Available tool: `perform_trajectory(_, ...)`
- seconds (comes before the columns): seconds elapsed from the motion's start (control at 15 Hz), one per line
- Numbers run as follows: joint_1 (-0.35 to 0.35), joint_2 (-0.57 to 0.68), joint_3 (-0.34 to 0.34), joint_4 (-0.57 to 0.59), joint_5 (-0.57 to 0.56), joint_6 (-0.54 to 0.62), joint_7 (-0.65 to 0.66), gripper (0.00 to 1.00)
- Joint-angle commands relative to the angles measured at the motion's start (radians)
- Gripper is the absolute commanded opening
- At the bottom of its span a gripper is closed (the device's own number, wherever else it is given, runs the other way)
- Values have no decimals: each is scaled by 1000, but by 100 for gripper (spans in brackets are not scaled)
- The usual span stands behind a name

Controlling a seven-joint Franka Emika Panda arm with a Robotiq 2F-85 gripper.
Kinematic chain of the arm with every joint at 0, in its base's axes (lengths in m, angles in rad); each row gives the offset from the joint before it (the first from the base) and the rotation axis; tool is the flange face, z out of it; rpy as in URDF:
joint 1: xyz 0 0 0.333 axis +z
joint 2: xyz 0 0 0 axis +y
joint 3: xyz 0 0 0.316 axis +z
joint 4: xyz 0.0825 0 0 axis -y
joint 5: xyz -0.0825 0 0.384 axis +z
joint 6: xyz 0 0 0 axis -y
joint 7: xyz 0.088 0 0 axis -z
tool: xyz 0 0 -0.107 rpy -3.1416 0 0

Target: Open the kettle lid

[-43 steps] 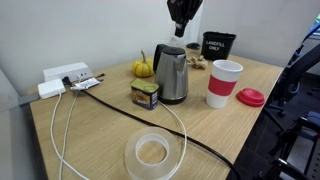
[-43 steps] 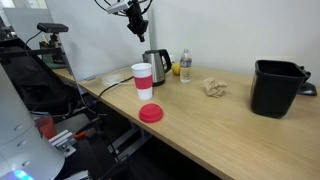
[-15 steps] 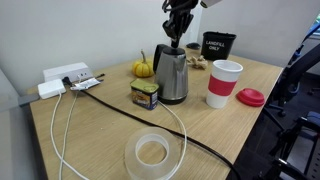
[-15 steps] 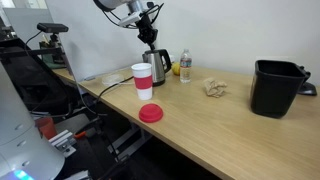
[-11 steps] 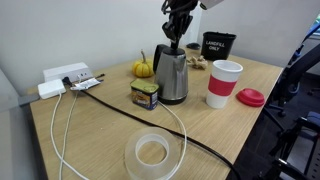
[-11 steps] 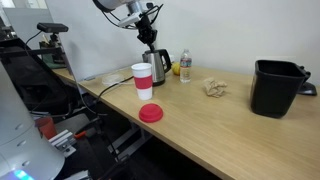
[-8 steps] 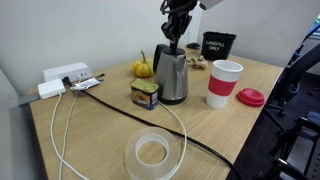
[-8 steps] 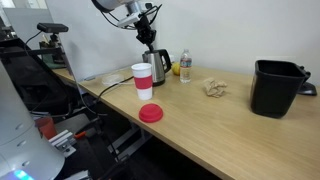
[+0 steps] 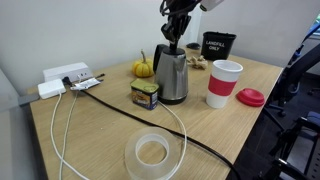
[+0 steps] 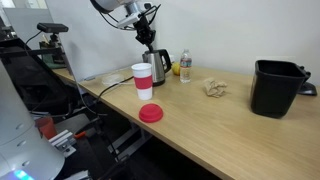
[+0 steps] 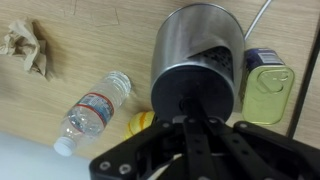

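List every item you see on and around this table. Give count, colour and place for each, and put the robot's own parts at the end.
table: one, light wood, under everything
kettle: one, steel and black, mid-table
kettle lid: one, black, on the kettle
paper cup: one, white and red, beside the kettle
flat lid: one, red, by the cup
tin: one, yellow-green, beside the kettle
small pumpkin: one, orange, behind the tin
tape roll: one, clear, near edge
water bottle: one, clear, near the kettle
crumpled paper: one, brown
bin: one, black, far end
power strip: one, white, corner
black cable: one, across the table
gripper: one, black, fingers together, at the kettle lid
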Motion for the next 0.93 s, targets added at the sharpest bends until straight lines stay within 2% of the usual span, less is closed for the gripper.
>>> perform_trajectory(0.0, 10, 9, -11, -31, 4, 14, 7, 0)
perform_trajectory(0.87, 8, 6, -11, -75, 12, 46, 28, 0)
